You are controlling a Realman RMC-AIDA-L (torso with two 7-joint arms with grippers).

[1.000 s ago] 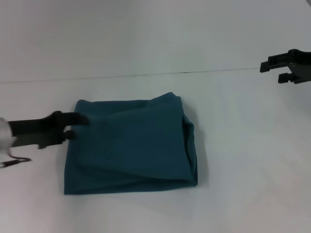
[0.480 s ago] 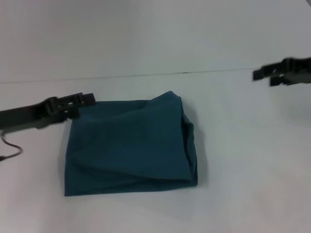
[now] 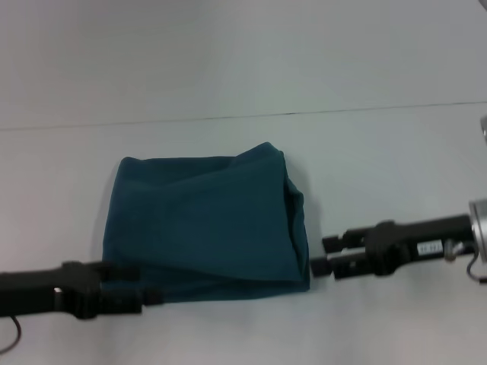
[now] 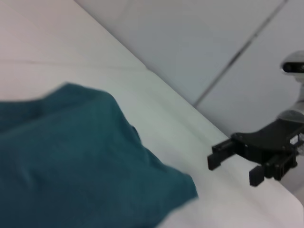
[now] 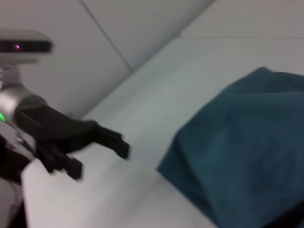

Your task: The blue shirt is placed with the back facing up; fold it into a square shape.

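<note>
The blue shirt [image 3: 205, 220] lies folded into a rough rectangle in the middle of the white table [image 3: 380, 152], plain side up, with a loose fold along its right edge. My left gripper [image 3: 144, 285] hovers above the shirt's near left corner, open, its fingers over the hem. At the near right corner is my right gripper [image 3: 323, 255], also open, just beside the cloth. The left wrist view shows the shirt [image 4: 71, 161] and the right gripper [image 4: 232, 172] with its fingers apart. The right wrist view shows the shirt [image 5: 247, 137] and the open left gripper [image 5: 100, 161].
The table's far edge meets a pale wall [image 3: 243, 53] behind the shirt. Bare tabletop surrounds the shirt on all sides. A cable [image 3: 11, 338] trails from my left arm at the near left.
My left gripper has swung from the shirt's far left corner to its near left corner. The right gripper has come from the far right down to the near right corner. The shirt lies unchanged.
</note>
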